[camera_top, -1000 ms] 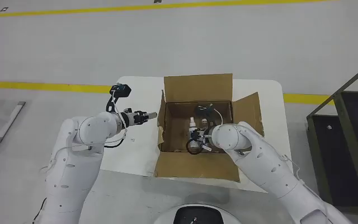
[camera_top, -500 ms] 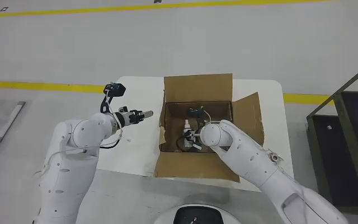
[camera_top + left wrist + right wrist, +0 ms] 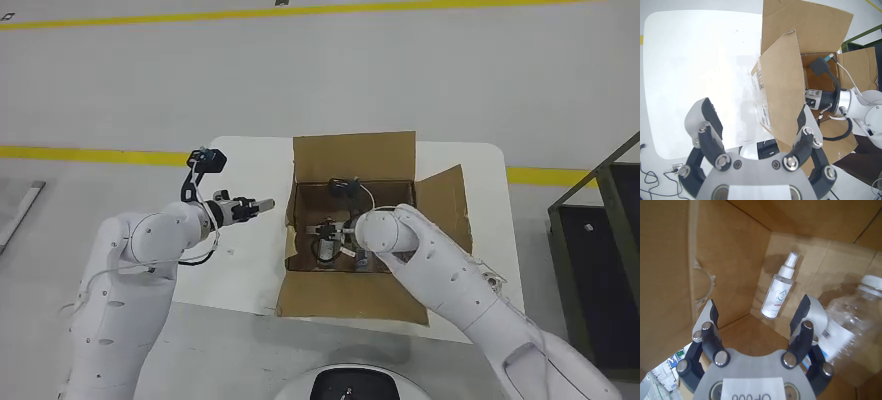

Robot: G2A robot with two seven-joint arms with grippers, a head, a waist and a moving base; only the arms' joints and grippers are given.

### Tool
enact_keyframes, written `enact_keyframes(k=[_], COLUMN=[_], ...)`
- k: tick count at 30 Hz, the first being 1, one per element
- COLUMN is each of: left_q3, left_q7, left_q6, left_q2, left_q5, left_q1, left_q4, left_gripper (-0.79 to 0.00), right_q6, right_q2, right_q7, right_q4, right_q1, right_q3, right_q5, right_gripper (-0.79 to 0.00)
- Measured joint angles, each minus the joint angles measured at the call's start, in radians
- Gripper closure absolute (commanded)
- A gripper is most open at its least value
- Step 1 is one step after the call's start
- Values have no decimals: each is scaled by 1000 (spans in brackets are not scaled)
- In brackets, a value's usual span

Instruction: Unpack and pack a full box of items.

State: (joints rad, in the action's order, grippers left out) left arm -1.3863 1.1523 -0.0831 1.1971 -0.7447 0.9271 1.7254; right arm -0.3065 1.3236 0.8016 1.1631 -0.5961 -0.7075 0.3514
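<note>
Top view, at the left of the frame: the left gripper [image 3: 262, 206] hangs over the white table [image 3: 250, 160], just beside the left wall of the cardboard box [image 3: 352, 157] and apart from it. In the left wrist view this gripper [image 3: 755, 111] has its jaws spread wide with nothing between them, pointed at the outer side of the box [image 3: 783, 75] above bare table [image 3: 687, 56]. It looks parked there so that it leaves the opening free for the other arm while remaining near enough to help.

At mid-frame the box stands with its flaps [image 3: 350, 296] folded outward, which keeps the opening clear for reaching in.

Just right of that, the right gripper [image 3: 325, 240] is sunk inside the box. In the right wrist view its jaws [image 3: 759, 306] are spread and hold nothing. A small spray bottle [image 3: 779, 291] lies on the box floor at upper centre of the frame, close to the brown wall [image 3: 668, 256] and roughly in line with the gap between the jaws. That lining-up alone does not show that the spray bottle is the next thing to be lifted out.

At the right of that frame a clear plastic bottle [image 3: 848, 321] with a white cap lies just beside one finger; whether they touch I cannot tell. Its closeness could make it get nudged during a descent.
</note>
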Motion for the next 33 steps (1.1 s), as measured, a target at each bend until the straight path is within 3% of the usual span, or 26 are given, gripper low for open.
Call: enact_keyframes(k=[1, 4, 7, 10, 14, 18, 33], left_q3=[2, 5, 8, 14, 25, 27, 27], left_q7=[-1, -3, -6, -10, -18, -20, -20], left_q6=[1, 3, 4, 3, 0, 0, 0], left_q2=[-1, -3, -6, -7, -9, -9, -9], left_q5=[1, -3, -6, -9, -6, -6, -6], left_q1=[0, -1, 0, 1, 2, 2, 2], left_q4=[0, 2, 2, 4, 4, 4, 4], left_gripper=[-785, -785, -785, -785, -785, -785, -785], right_q6=[-2, -9, -32, -71, -95, -79, -74], right_q2=[-11, -43, -87, -130, -168, -177, -121], right_q7=[15, 51, 110, 195, 279, 323, 329], right_q4=[36, 135, 275, 426, 546, 532, 293], right_q1=[-13, -55, -125, -209, -306, -324, -180], right_q3=[-24, -96, -199, -293, -391, -414, -181], right_q5=[7, 34, 94, 207, 337, 365, 476], right_gripper=[-785, -366, -148, 0, 0, 0, 0])
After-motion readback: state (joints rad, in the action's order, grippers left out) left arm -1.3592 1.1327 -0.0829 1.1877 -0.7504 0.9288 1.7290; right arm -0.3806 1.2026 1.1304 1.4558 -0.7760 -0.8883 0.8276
